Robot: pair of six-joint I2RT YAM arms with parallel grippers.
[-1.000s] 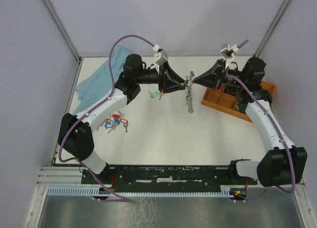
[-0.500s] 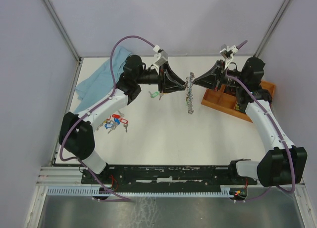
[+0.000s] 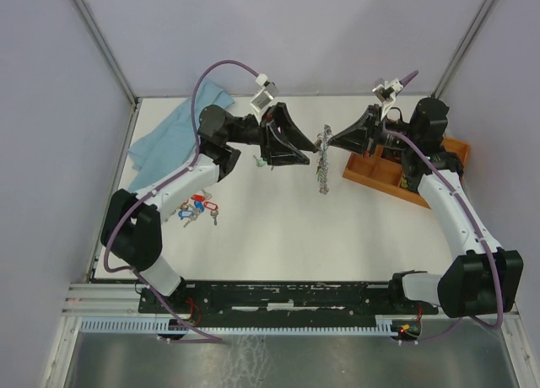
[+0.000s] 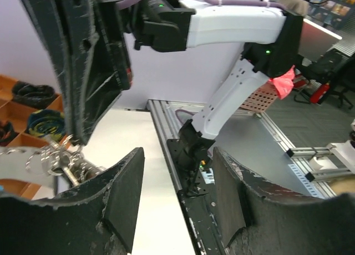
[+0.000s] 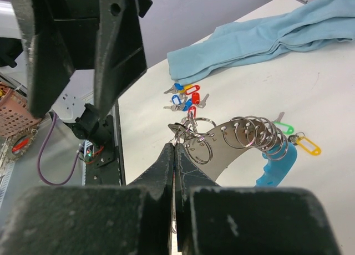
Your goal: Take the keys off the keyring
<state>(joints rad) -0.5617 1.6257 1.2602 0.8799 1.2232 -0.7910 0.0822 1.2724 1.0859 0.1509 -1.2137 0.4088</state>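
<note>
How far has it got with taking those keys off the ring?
Partway. Done: several tagged loose keys lie on the table. In hand: the right jaws are shut on the keyring, held up off the table; the left jaws stand open beside it. Left: many metal rings hang strung on it.

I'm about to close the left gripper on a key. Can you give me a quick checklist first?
1. Right gripper shut on the keyring: ok.
2. Left gripper open, with nothing in it: ok.
3. A key between the left fingers: not ok; the ring sits outside the gap, to one side.
4. Which key is nearest the gap: cannot tell.
5. Loose keys lying apart from the ring: ok.
</note>
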